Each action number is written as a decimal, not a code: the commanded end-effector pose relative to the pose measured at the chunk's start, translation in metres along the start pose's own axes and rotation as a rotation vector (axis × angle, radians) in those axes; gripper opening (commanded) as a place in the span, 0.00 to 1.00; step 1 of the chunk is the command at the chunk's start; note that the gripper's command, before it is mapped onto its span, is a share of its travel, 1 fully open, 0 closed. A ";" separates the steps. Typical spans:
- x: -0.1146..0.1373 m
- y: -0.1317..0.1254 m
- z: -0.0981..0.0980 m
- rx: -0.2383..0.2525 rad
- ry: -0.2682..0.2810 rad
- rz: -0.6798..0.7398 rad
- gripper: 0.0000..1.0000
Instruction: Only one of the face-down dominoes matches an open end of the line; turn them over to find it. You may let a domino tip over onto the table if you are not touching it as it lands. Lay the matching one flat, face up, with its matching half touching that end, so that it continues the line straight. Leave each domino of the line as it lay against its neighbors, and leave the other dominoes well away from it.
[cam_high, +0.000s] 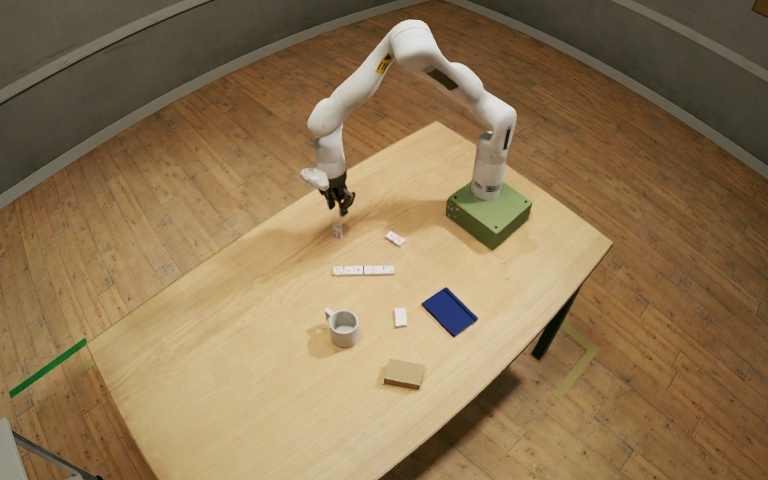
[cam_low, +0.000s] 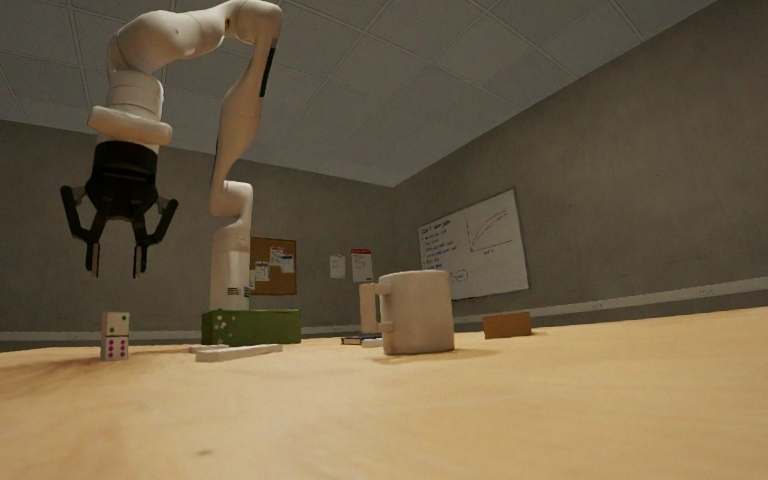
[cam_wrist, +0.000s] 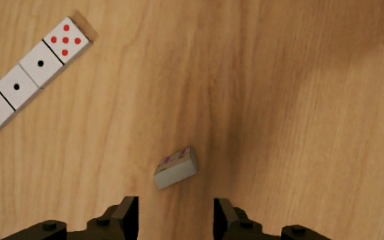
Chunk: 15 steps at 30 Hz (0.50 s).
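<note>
A domino (cam_high: 336, 229) (cam_low: 115, 336) (cam_wrist: 176, 170) stands upright on its short end, showing a green two above a magenta six. My gripper (cam_high: 338, 209) (cam_low: 115, 274) (cam_wrist: 176, 215) is part open and empty, above that domino and not touching it. The line (cam_high: 363, 270) (cam_low: 237, 353) (cam_wrist: 40, 63) is straight; in the wrist view its end half shows a red five, then black ones. The pips at its other end are too faint to read. A face-up domino (cam_high: 395, 238) lies behind the line, its pips unclear. A blank-topped white domino (cam_high: 400, 317) lies right of the mug.
A white mug (cam_high: 344, 328) (cam_low: 419, 312) stands in front of the line. A blue tray (cam_high: 450, 311) lies right of the blank-topped domino. A tan block (cam_high: 403, 373) (cam_low: 506, 325) lies near the front edge. The arm's green base (cam_high: 489, 215) (cam_low: 254, 326) is at the back right.
</note>
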<state>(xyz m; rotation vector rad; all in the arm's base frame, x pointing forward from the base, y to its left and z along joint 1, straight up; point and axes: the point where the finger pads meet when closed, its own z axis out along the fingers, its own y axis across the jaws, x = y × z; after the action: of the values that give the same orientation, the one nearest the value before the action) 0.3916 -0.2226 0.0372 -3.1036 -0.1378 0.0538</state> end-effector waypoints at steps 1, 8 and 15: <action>0.003 -0.001 0.000 -0.009 0.017 -0.145 0.49; 0.007 -0.002 0.000 -0.026 0.024 -0.323 0.49; 0.009 -0.003 0.000 -0.035 0.027 -0.403 0.49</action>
<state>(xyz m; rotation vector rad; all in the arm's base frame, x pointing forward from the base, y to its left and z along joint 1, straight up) 0.3993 -0.2186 0.0365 -3.0492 -0.7094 0.0081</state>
